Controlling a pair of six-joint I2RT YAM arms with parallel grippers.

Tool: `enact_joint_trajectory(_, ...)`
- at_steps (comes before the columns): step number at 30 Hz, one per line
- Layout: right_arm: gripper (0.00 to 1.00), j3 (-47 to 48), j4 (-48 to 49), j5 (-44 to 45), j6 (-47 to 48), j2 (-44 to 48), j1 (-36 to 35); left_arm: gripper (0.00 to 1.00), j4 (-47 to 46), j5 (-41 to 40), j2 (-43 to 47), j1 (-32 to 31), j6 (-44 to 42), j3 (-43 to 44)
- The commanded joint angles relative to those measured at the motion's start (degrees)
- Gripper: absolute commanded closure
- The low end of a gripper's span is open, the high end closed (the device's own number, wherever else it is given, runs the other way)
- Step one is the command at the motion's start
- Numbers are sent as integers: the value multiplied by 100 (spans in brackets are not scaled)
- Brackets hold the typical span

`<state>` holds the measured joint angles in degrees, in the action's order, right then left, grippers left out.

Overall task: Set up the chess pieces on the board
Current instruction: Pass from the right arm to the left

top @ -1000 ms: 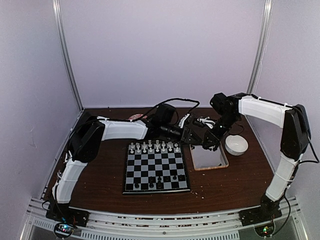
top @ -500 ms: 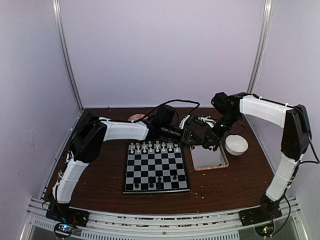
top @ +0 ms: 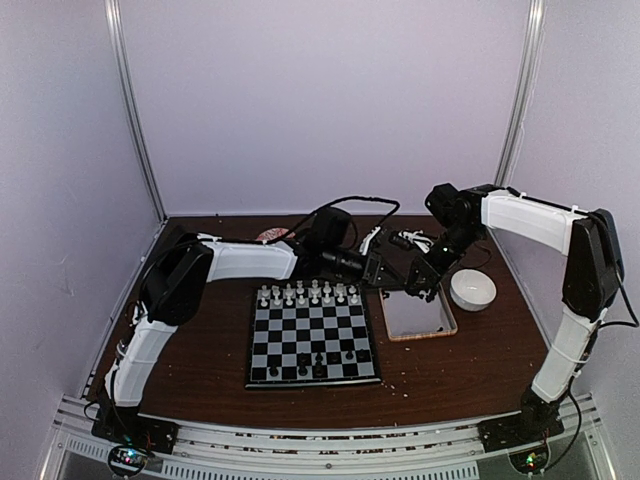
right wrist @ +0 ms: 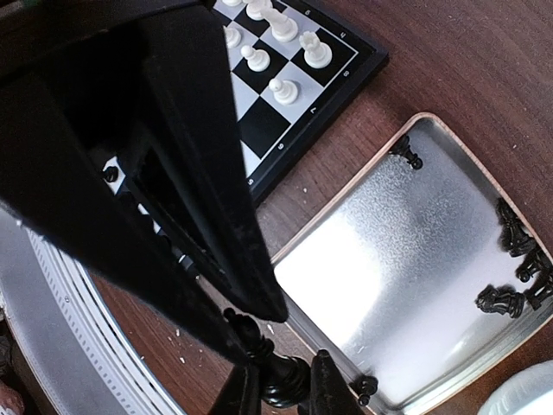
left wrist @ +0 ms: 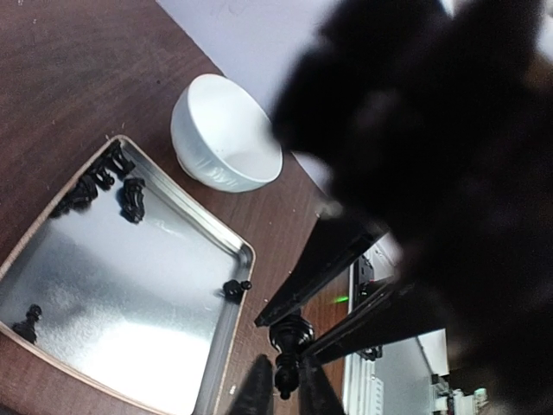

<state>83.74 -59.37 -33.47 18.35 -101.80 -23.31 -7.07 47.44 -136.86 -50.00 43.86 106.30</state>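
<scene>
Both pincers meet over the upper edge of the tray (left wrist: 130,285), right of centre in the top view, and the right one has hold of one black piece (left wrist: 291,333). In the left wrist view the left pincer (left wrist: 283,372) comes up from the bottom edge, part open around the lower tip of that piece. The right arm's two dark fingers slant in from the upper right and grip its wider end. In the right wrist view the right pincer (right wrist: 283,370) is clamped on the piece's base at the bottom of the frame. The left arm's fingers narrow to a point at the other end (so the piece is off the worktop (top: 200,340), held by the right pincer).

The board (top: 290,335) lies flat at the centre of the top view, just left of the tray. White pieces (top: 307,294) fill its two upper rows. A few black pieces (top: 318,358) stand toward its lower edge.

Loose black men (left wrist: 131,197) lie in the tray, most of them bunched at its upper left corner in the left wrist view. One lies by the right rim and one at the lower left. A white bowl (left wrist: 225,134) sits just beyond the tray's upper rim.
</scene>
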Motion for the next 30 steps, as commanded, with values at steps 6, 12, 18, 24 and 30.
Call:
enact_joint_trajectory(6,85,158,157,-215,-141,101,69,77,-238,229,-161,-36,-86,251)
enact_joint_trajectory(12,84,170,204,-350,-192,99,108,80,-327,367,-227,-58,-55,346)
enact_joint_trajectory(18,85,160,250,-440,-234,112,164,77,-628,555,-229,-72,32,309)
enact_joint_trajectory(24,84,151,293,-505,-289,127,232,87,-816,615,-228,-72,110,260)
enact_joint_trajectory(30,84,152,295,-583,-309,123,252,81,-832,614,-230,-73,124,262)
